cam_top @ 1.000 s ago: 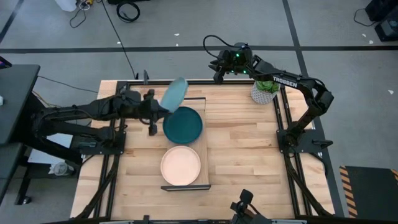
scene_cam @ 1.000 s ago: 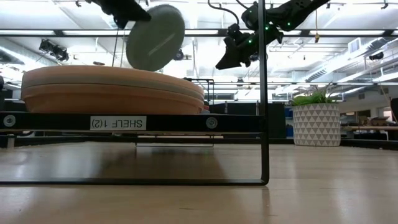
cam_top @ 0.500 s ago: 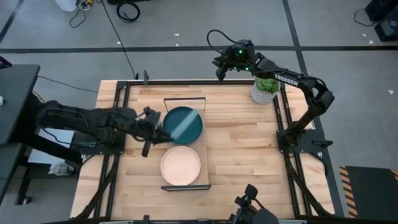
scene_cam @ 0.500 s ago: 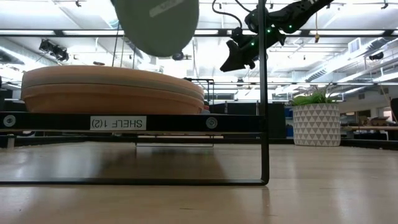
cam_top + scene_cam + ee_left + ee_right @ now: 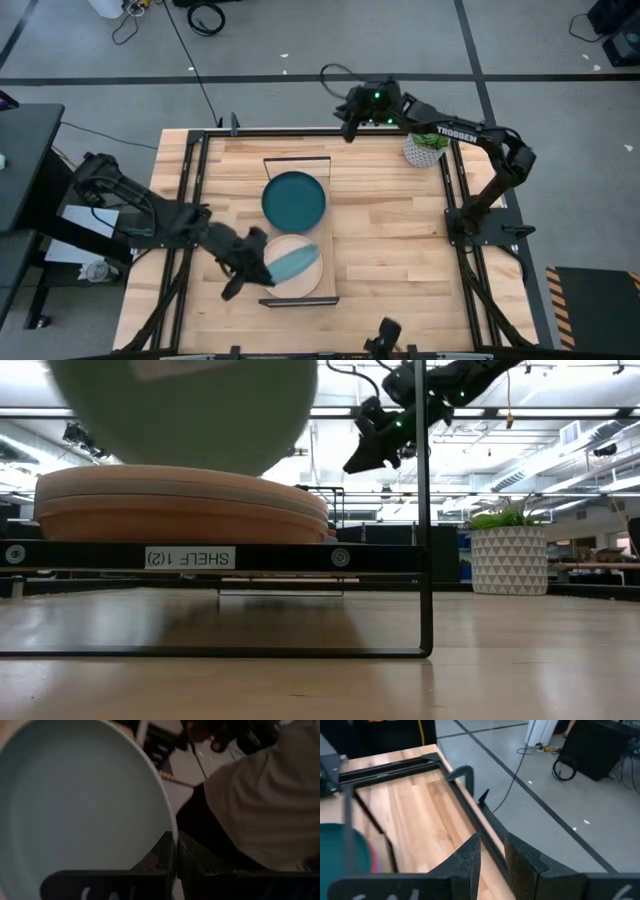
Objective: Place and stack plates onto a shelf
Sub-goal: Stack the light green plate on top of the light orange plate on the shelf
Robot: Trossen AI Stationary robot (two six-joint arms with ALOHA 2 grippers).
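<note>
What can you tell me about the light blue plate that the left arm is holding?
The light blue plate is round, shallow and matte, with a plain smooth inside. The left gripper is shut on its rim, as the left wrist view shows. It is tilted and carried above the peach plate at the near end of the shelf, not yet set down. In the low view it hangs over the stack.

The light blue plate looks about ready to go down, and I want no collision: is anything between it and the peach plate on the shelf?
Nothing visible. The left pincer holds the light blue plate tilted above the peach plate on the shelf.
</note>
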